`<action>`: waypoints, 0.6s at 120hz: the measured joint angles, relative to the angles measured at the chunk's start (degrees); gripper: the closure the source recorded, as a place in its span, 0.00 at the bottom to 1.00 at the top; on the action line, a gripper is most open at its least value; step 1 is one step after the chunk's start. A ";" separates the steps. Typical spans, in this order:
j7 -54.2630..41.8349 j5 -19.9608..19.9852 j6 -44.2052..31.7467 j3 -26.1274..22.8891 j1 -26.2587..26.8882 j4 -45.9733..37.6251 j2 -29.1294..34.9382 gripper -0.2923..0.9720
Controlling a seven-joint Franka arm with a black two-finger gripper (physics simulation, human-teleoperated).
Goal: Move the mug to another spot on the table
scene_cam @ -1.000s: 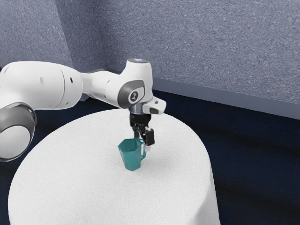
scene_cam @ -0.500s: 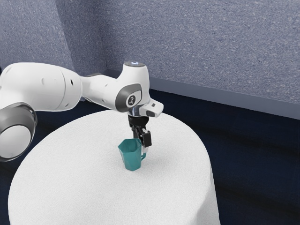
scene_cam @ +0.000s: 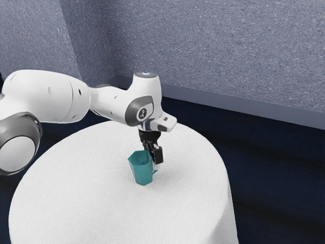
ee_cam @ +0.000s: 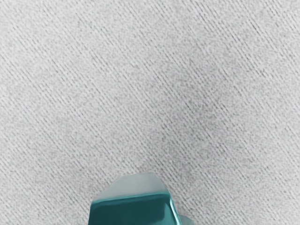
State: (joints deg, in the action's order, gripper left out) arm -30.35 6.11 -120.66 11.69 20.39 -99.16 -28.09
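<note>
On table, mug just under tool

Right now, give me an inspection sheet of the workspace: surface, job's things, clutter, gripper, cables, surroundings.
Surface: round white table, textured top.
Job's things: teal mug, upright near the table's middle.
Clutter: nothing seen.
Grippers: gripper down at the mug's rim, on the side toward the exterior view's right; whether it grips cannot be told.
Cables: nothing seen.
Surroundings: grey-blue wall, dark floor.
</note>
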 joint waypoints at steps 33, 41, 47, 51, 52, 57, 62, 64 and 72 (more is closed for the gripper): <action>-0.12 0.81 -0.13 0.05 0.00 -0.06 0.01 0.31; 0.10 0.82 -0.10 0.05 0.00 -0.08 0.07 0.41; 0.32 0.78 -0.09 0.05 0.00 -0.09 0.09 0.49; 0.51 0.69 -0.11 0.06 0.00 -0.09 0.13 0.52; 0.56 0.66 -0.12 0.06 0.00 -0.09 0.14 0.52; 0.83 0.49 -0.16 0.05 0.00 -0.09 0.16 0.54; 1.11 0.31 -0.22 0.07 0.00 -0.10 0.20 0.56; 1.24 0.22 -0.25 0.07 0.00 -0.10 0.21 0.57; 1.71 -0.05 -0.35 0.07 0.00 -0.13 0.25 0.55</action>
State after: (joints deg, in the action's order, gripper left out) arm -28.65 6.06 -121.02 11.76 20.39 -99.29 -27.84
